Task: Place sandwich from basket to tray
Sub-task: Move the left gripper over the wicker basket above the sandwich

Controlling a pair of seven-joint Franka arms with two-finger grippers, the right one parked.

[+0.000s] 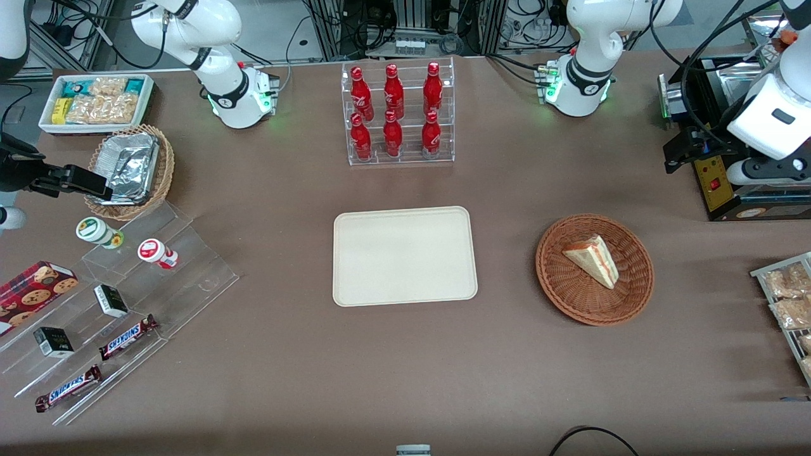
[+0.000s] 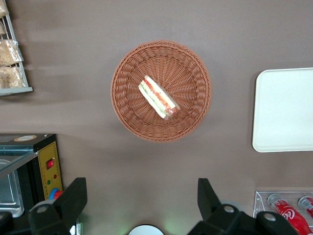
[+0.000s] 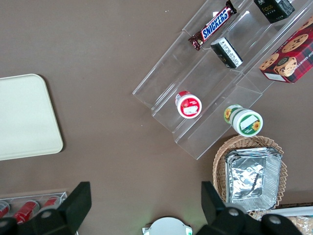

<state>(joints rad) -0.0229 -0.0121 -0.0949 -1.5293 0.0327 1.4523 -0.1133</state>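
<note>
The sandwich (image 1: 592, 259) (image 2: 157, 97), a pale wedge with red and green filling, lies in the round reddish-brown basket (image 1: 595, 316) (image 2: 127, 112). The cream tray (image 1: 405, 256) (image 2: 286, 110) (image 3: 24, 117) lies flat beside the basket, toward the parked arm's end, with nothing on it. My gripper (image 1: 681, 152) (image 2: 141, 196) hangs high over the table, farther from the front camera than the basket and toward the working arm's end. It is open, its black fingers (image 2: 73, 196) wide apart with only bare table between them.
A black appliance with a red switch (image 1: 716, 183) (image 2: 46, 164) stands close under the gripper. A wire rack of snack packets (image 1: 789, 297) (image 2: 10, 54) sits at the working arm's table end. A clear rack of red bottles (image 1: 396, 114) stands farther back than the tray.
</note>
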